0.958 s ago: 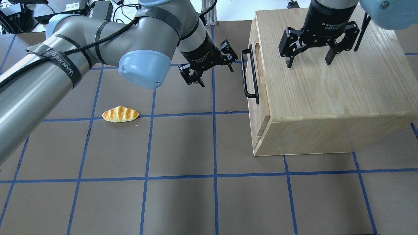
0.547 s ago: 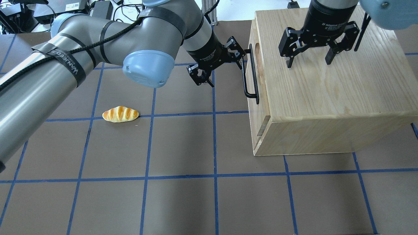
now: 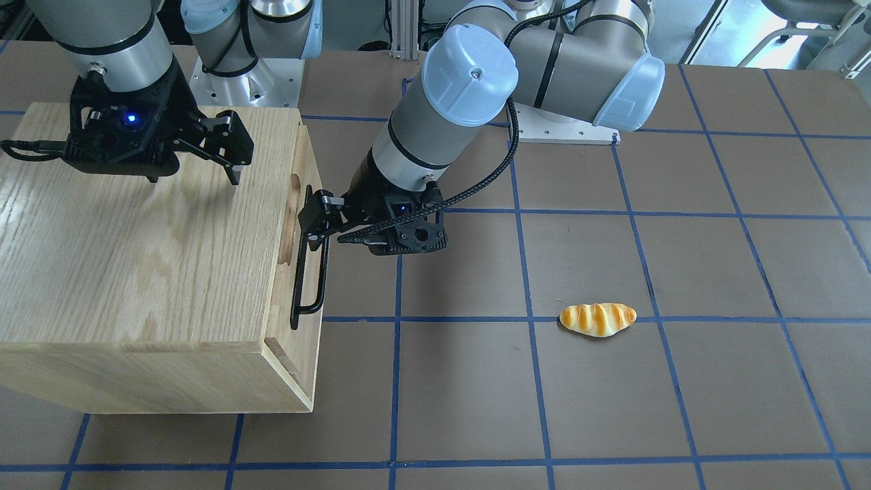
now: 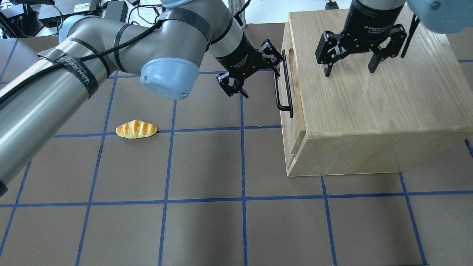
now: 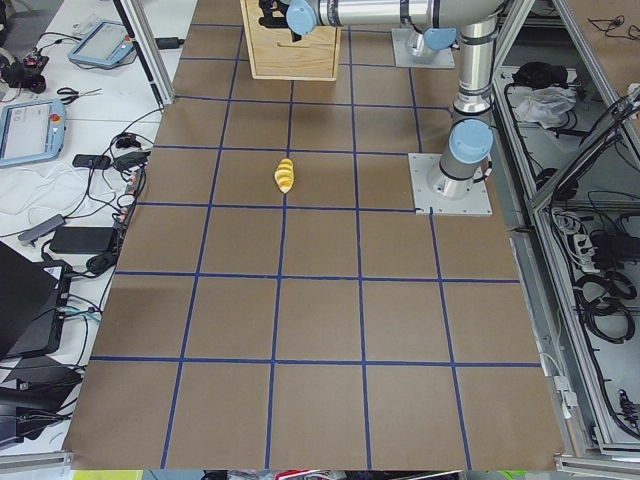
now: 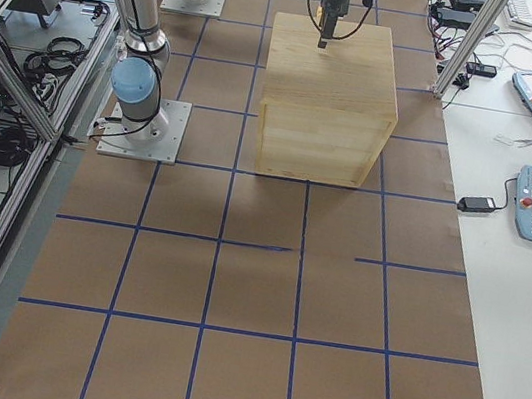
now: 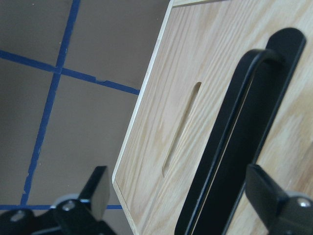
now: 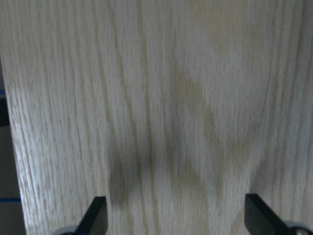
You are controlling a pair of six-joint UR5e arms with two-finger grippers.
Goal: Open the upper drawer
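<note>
The upper drawer [image 4: 295, 92] is a light-oak front on the left face of the oak cabinet [image 4: 369, 111]. It sits flush and bears a long black bar handle [image 4: 282, 88] and an oblong slot [image 4: 292, 62]. My left gripper [image 4: 260, 79] is open, with its far finger right at the handle's far end. In the left wrist view the handle [image 7: 220, 156] lies between the spread fingers of the gripper [image 7: 176, 176], in front of the drawer front [image 7: 205, 58]. My right gripper [image 4: 350, 68] is open and empty just above the cabinet top.
A yellow toy bread roll [image 4: 136, 129] lies on the brown mat to the left of the cabinet. Another wood front with no handle [image 4: 295, 147] shows below the upper drawer. The front-facing view shows the left gripper [image 3: 326, 231] beside the handle [image 3: 306, 286].
My left gripper has moved right, from about a hand's width away up to the handle's far end, staying open. The right gripper and the drawer have not moved.
</note>
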